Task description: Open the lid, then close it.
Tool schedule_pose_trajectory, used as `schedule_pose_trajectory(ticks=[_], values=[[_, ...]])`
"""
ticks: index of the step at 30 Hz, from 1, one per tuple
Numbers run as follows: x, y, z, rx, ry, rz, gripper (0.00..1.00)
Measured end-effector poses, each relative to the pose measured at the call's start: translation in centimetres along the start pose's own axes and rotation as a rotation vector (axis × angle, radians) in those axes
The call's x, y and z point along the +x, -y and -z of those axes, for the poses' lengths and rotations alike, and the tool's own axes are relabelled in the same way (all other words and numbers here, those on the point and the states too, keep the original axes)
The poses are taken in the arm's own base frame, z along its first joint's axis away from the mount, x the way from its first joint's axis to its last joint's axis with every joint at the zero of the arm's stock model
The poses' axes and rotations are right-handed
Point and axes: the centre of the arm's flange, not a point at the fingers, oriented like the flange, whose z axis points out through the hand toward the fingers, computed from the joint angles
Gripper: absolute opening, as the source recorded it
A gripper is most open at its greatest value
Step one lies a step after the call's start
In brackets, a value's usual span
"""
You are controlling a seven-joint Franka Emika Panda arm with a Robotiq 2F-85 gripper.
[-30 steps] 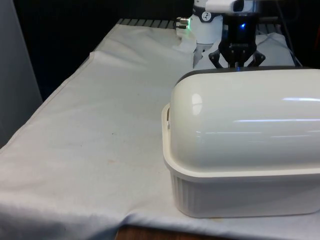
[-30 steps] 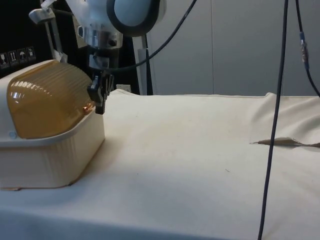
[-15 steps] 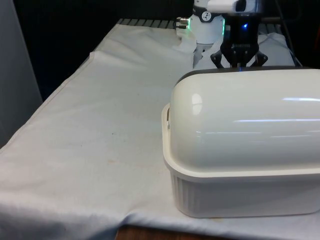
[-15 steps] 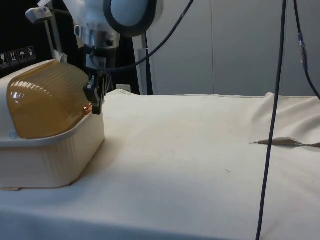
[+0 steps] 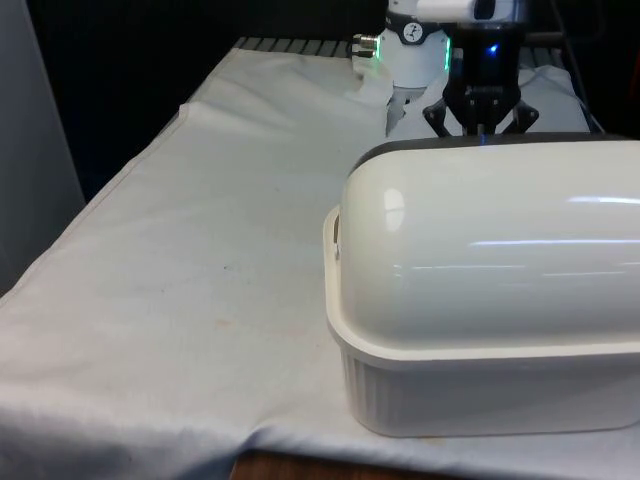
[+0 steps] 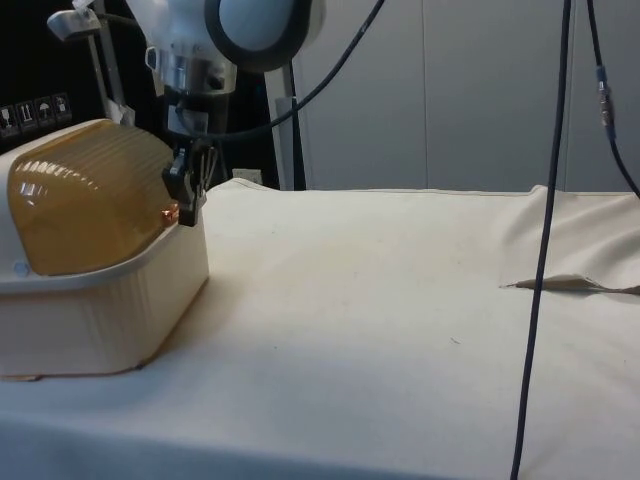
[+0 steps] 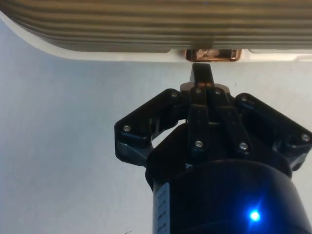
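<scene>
Here, nearest in the front view, the bread box (image 5: 490, 390) sits on the white-clothed table (image 5: 200, 260) toward the front view's right, its ribbed cream base carrying a domed roll-top lid (image 6: 90, 200) that looks amber and translucent from the side. I judge the opening step to be in hand: the lid appears almost fully down over the base, and I am at its leading edge. My claw (image 7: 201, 73) has its fingers pressed together into one narrow tip, pinching nothing, and that tip is right at the small copper-coloured handle (image 7: 212, 54) on the lid's lower rim; whether it actually touches I cannot tell. From the side, my claw (image 6: 183, 190) hangs just beside the box's end wall, level with the handle (image 6: 172, 213), with the lid curving away behind it. Beyond the box in the front view, my claw (image 5: 482, 112) rises just over the far edge of the dome. Next, I think, I must catch under the handle and push it up and back along the dome's arc, keeping contact so it does not slip off.
</scene>
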Motion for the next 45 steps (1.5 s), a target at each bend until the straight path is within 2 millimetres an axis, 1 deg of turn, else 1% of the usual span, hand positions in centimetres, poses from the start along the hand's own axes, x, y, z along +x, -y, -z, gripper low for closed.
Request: schedule_pose_trajectory(ticks=[22,29,36,43,45], values=[[0.15,0.12,0.04,0.002,-0.002,0.010,0.00],[0.07,0.43,-0.39,0.004,-0.009,0.011,0.00],[0.05,0.42,-0.41,0.004,-0.013,0.009,0.00],[0.24,0.42,-0.07,0.004,-0.039,0.006,0.00],[0.39,0.41,0.31,0.005,-0.056,0.006,0.00]])
